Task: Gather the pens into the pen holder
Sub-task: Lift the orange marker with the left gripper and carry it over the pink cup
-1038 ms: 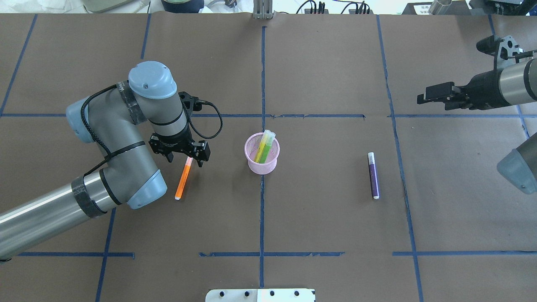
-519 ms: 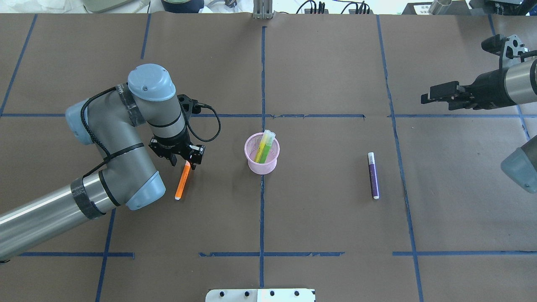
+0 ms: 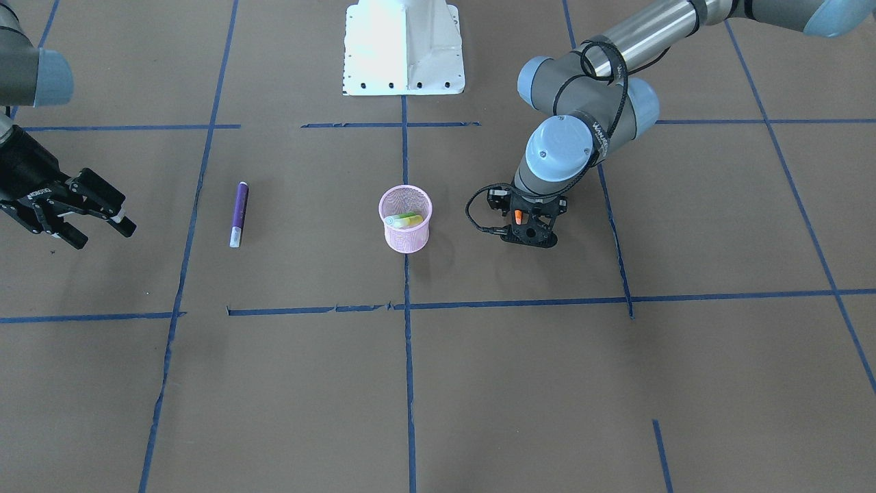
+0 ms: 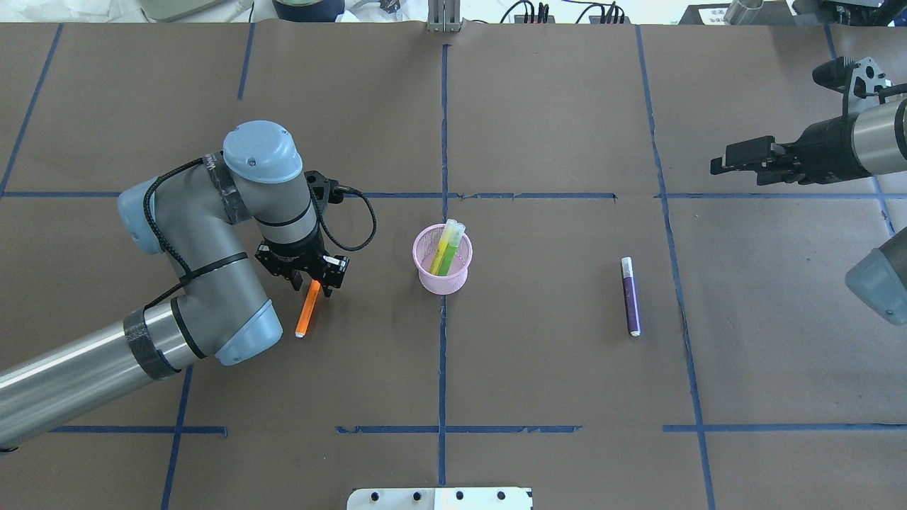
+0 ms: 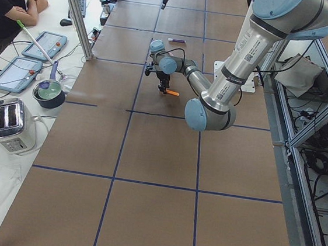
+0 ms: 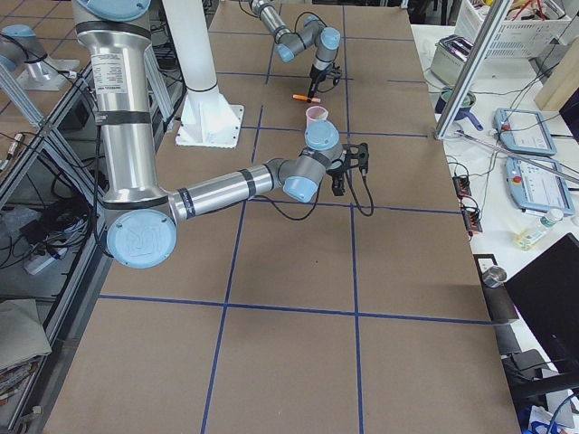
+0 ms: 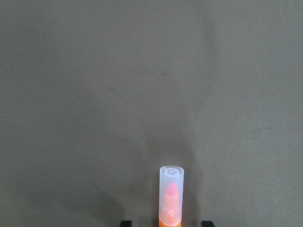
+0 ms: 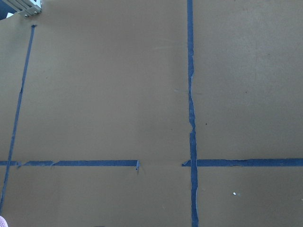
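Left gripper (image 4: 312,282) is down at table (image 4: 553,368) level, over the cap end of the orange pen (image 4: 307,312). The wrist view shows the translucent cap (image 7: 170,189) centred between the two fingertips, with a gap on each side, so the jaws are spread and straddling the pen, not clamped on it. The pen lies flat on the paper. Its rear end points toward the robot, and it sits on the robot's left of the pen holder (image 4: 442,270).

The holder stands upright on the centre tape line. Two pens lean inside it, caps up (one green (image 4: 448,256), one more yellowish).

Purple pen (image 4: 631,297) lies flat on the robot's right of the holder, well apart from it, with nothing touching it.

Right gripper (image 3: 102,233) hangs above the table at the far right side, well away from the purple pen. Its fingers are apart and hold nothing.
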{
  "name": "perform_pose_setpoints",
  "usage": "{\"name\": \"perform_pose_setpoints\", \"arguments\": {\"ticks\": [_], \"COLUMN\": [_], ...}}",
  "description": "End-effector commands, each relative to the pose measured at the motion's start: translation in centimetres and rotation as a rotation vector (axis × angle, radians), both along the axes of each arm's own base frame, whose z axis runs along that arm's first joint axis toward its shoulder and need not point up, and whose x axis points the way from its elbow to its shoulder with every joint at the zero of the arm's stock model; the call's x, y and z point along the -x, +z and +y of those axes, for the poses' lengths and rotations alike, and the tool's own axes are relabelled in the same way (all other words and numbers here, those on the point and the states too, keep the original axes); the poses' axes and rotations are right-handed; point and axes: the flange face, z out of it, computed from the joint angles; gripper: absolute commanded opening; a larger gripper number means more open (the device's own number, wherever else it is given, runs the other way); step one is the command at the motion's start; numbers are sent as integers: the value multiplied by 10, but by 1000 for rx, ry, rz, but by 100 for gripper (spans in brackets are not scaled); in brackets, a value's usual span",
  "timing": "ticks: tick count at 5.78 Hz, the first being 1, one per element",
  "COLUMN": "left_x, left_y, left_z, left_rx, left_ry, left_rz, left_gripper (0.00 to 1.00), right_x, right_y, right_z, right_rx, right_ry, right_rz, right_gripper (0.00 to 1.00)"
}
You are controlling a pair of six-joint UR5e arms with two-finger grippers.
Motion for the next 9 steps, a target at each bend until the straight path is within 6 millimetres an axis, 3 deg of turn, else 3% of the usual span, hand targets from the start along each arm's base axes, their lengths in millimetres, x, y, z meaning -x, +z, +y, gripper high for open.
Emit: {"name": "perform_pose_setpoints", "arguments": {"ticks": [1, 2, 3, 4, 5, 6, 7, 8, 9], "left_x": [-1, 0, 1, 15, 53, 77, 86, 76, 37], "left_y": [-1, 0, -3, -28, -79, -131, -163, -178, -192], "left_z": [2, 2, 3, -2, -10, -10, -7, 3, 37], "left_rx": [-4, -8, -12, -41, -120, -302, -388, -424, -518], "left_ry": [1, -2, -3, -23, -84, -246, -285, -417, -513], "left_rz": [-1, -4, 2, 45, 124, 137, 221, 286, 297], "left_gripper": [39, 14, 0, 0, 0, 0, 0, 0, 0], "right_x": [-1, -5, -7, -9, -16, -17, -17, -17, -17], "right_y": [-1, -1, -1, -2, -7, -8, -9, -10, -10], "right_z": [0, -1, -1, -2, -3, -3, -3, -3, -4], "right_rx": [2, 7, 6, 5, -4, -7, -8, -9, -9], "right_ry": [-6, -10, -8, -5, 7, 9, 9, 9, 10], "right_rz": [-5, -12, -13, -14, -20, -21, -22, -24, -23], "right_gripper": [99, 99, 99, 99, 99, 100, 100, 100, 100]}}
